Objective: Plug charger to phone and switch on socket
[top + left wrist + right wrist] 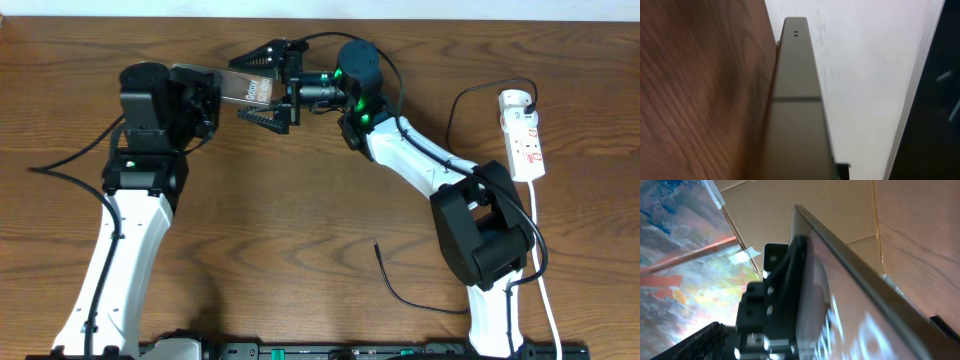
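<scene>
Brown wooden table. We list items left to right, each placed against phone.
- Left gripper: clamped tight on phone's left end.
- Phone: bronze back, white lettering showing, near table's far edge.
- Right gripper: jaws spread wide, one either side of phone's right end, gripping nothing.
- Charger: loose tip on table, well right of phone, nearer arm bases.
- Socket: far right of phone. We note black cable at its far end.
</scene>
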Robot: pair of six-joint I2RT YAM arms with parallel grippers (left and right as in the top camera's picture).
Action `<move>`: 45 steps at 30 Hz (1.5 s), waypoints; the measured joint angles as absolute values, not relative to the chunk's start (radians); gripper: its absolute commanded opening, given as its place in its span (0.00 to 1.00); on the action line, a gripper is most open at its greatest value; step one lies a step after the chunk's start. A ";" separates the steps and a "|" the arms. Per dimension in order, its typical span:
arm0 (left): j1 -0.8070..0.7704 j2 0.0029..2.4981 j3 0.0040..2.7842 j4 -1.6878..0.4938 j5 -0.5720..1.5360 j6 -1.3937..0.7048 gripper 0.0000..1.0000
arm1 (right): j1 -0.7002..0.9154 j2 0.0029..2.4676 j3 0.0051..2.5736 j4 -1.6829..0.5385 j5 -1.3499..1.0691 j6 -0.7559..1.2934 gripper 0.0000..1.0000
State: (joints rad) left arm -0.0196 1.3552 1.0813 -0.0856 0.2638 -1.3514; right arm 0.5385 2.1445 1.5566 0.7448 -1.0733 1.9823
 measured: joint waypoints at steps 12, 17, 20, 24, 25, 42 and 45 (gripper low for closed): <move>0.209 1.355 1.079 -0.015 0.581 -1.320 0.07 | 0.463 2.144 1.557 0.744 -1.159 1.709 0.99; 0.282 1.356 1.077 0.046 0.818 -1.284 0.07 | 0.449 2.144 1.557 0.744 -1.238 1.531 0.99; 0.285 1.356 1.077 0.049 0.919 -1.251 0.07 | 0.433 2.144 1.557 0.744 -1.284 1.467 0.99; 0.285 1.360 1.077 0.050 1.021 -1.201 0.08 | 0.389 2.144 1.557 0.744 -1.325 1.416 0.99; 0.285 1.364 1.077 0.051 1.040 -1.192 0.07 | 0.378 2.144 1.557 0.744 -1.331 1.411 0.99; 0.284 1.444 1.077 0.059 1.127 -1.150 0.07 | 0.242 2.144 1.584 0.042 -1.065 1.060 0.99; 0.284 1.444 1.077 0.061 1.128 -1.144 0.07 | 0.228 2.144 1.594 -0.168 -0.984 0.915 0.99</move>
